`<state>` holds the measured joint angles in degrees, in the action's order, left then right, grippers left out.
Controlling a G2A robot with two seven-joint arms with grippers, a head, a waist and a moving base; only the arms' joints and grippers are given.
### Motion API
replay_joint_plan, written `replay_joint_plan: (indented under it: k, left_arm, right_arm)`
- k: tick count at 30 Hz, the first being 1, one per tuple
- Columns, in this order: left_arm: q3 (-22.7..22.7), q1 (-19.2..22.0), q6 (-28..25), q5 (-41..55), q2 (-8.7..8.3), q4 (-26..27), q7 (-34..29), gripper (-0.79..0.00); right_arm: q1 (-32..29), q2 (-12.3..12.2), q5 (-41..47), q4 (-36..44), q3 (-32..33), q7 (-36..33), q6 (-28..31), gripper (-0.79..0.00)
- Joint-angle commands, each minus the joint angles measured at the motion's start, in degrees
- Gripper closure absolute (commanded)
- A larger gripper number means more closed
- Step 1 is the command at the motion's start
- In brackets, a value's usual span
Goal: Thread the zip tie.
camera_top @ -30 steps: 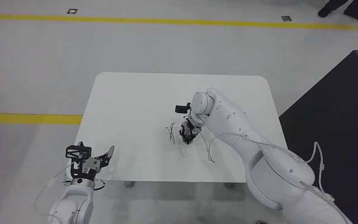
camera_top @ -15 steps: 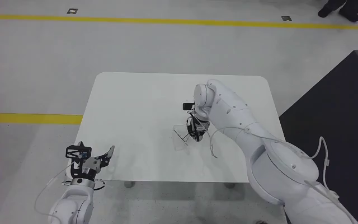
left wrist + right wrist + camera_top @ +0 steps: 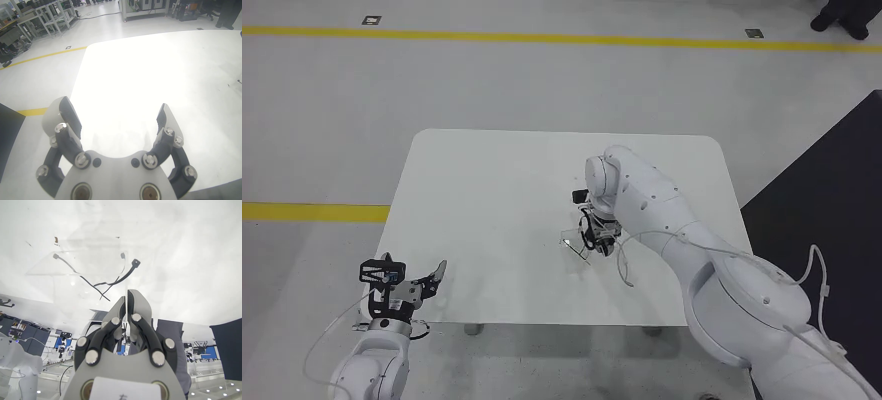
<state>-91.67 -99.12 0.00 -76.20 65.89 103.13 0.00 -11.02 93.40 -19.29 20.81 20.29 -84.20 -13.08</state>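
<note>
Right gripper [image 3: 126, 293] pinches clear bag [image 3: 90, 262] | zip tie [image 3: 127, 274]: likely light, springy, slick; hold near head | left gripper [image 3: 115, 109] wide, 7 o'clock

White rounded-corner table [image 3: 482, 200] with few dark specks [image 3: 56, 239]

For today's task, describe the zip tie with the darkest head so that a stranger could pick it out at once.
Find the white table and, near its middle, the right hand shut on a clear plastic sheet. Just beyond it thin zip ties cross; the darkest zip tie ends in a black square head, while neighbouring heads look pale grey.
</note>
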Motion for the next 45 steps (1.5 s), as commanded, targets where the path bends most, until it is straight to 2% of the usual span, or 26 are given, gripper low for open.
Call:
replay_joint_plan:
  k: [1, 7, 13, 14, 15, 17, 19, 20, 28, 32, 42, 45]
  left_arm:
    - [0.00, 0.00, 0.00, 0.00, 0.00, 0.00, 0.00, -0.785]
    - [0.00, 0.00, 0.00, 0.00, 0.00, 0.00, 0.00, -0.785]
    - [0.00, 0.00, 0.00, 0.00, 0.00, 0.00, 0.00, -0.785]
    - [0.00, 0.00, 0.00, 0.00, 0.00, 0.00, 0.00, -0.785]
    - [0.00, 0.00, 0.00, 0.00, 0.00, 0.00, 0.00, -0.785]
    - [0.00, 0.00, 0.00, 0.00, 0.00, 0.00, 0.00, -0.785]
    - [0.00, 0.00, 0.00, 0.00, 0.00, 0.00, 0.00, -0.785]
    - [0.00, 0.00, 0.00, 0.00, 0.00, 0.00, 0.00, -0.785]
    - [0.00, 0.00, 0.00, 0.00, 0.00, 0.00, 0.00, -0.785]
    - [0.00, 0.00, 0.00, 0.00, 0.00, 0.00, 0.00, -0.785]
    - [0.00, 0.00, 0.00, 0.00, 0.00, 0.00, 0.00, -0.785]
    - [0.00, 0.00, 0.00, 0.00, 0.00, 0.00, 0.00, -0.785]
  right_arm:
    - [0.24, -0.55, 0.74, -1.04, 1.06, 2.33, 0.35, 0.000]
    - [-0.50, -2.22, 3.06, -2.46, 3.64, 4.43, 3.45, 0.000]
    - [-1.54, -3.03, 2.95, -1.83, 4.55, 4.09, 2.41, 0.000]
    - [-1.64, -3.08, 2.69, -1.65, 4.57, 4.11, 1.83, -0.049]
    - [-1.72, -3.13, 2.46, -1.36, 4.61, 4.09, 1.50, -0.277]
    - [-1.82, -3.25, 2.20, -1.17, 4.76, 3.71, 0.68, -0.496]
    - [-1.81, -3.37, 1.95, -0.75, 4.94, 3.44, 0.13, -0.754]
    - [-1.71, -3.48, 1.93, -0.68, 5.11, 3.27, -0.05, -0.785]
    - [0.09, -5.32, 1.67, 0.35, 7.14, 1.62, -0.23, -0.785]
    - [0.15, -7.16, -0.11, 7.15, 8.05, 1.64, 2.75, -0.785]
    - [0.15, -7.16, -0.11, 7.15, 8.05, 1.64, 2.75, -0.785]
    - [-0.98, -7.29, -0.01, 9.50, 8.33, 3.24, 5.03, -0.785]
